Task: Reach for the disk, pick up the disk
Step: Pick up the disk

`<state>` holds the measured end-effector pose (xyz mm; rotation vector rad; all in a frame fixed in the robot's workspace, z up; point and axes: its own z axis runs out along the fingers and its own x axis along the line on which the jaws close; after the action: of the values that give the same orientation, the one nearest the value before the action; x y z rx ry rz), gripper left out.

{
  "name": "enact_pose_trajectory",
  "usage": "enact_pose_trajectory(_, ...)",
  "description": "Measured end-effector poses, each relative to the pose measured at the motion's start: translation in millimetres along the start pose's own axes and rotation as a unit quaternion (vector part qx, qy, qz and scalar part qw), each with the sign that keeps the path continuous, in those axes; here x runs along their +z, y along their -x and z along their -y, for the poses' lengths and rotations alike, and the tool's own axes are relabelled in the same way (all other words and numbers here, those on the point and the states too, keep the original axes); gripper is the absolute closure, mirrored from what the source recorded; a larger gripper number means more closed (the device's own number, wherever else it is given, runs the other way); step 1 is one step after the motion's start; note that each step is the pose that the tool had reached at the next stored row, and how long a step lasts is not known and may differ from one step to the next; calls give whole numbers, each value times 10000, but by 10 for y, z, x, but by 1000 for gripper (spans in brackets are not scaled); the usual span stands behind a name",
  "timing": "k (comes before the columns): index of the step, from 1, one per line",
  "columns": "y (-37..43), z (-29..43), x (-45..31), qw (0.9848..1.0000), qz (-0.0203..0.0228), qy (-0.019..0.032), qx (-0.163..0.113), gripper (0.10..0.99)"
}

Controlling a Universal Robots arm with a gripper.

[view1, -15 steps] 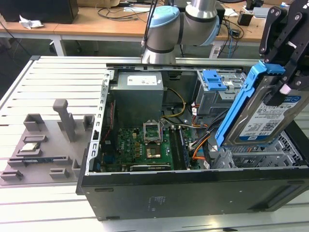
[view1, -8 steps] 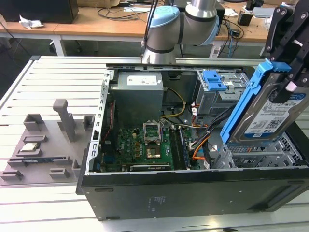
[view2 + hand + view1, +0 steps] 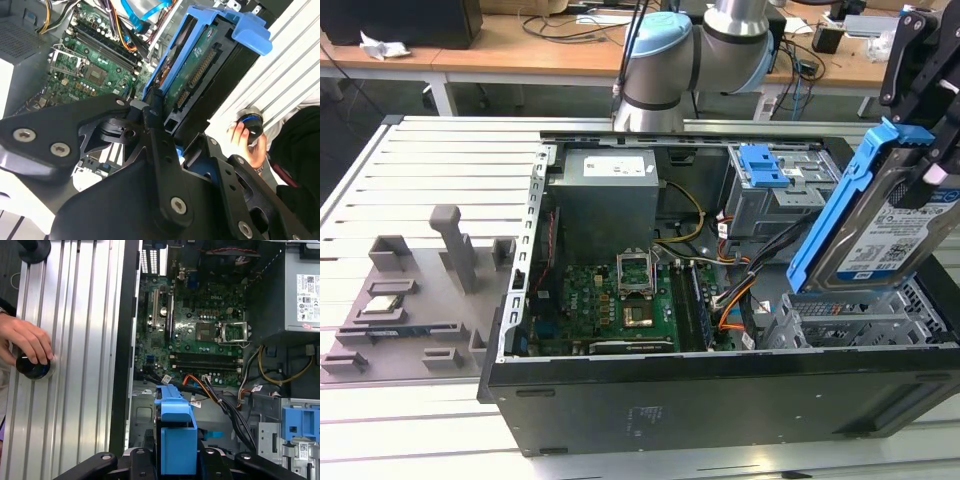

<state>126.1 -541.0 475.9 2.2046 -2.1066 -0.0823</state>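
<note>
The disk [image 3: 890, 235] is a silver hard drive with a white-and-blue label in a blue plastic bracket. It hangs tilted on edge above the metal bay [image 3: 860, 320] at the exterior view's right end of the open computer case. My gripper [image 3: 930, 172] comes down from the top right and is shut on its upper end. In the second wrist view the black fingers [image 3: 152, 117] clamp the blue bracket, with the disk's [image 3: 200, 65] green circuit side showing. In the first wrist view the bracket [image 3: 177, 440] sits between the gripper's arms.
The open case [image 3: 720, 400] holds a green motherboard [image 3: 620, 300], a grey power supply [image 3: 605, 195], loose cables, and a drive cage with a blue latch [image 3: 765, 165]. Grey fixture blocks [image 3: 410, 300] stand on the slatted table. A person's hand [image 3: 25, 340] rests on a black knob.
</note>
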Motion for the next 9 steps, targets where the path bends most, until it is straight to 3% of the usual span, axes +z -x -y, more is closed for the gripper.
enact_pose_trajectory(9,29,107,11,10000,-27,1,3,722)
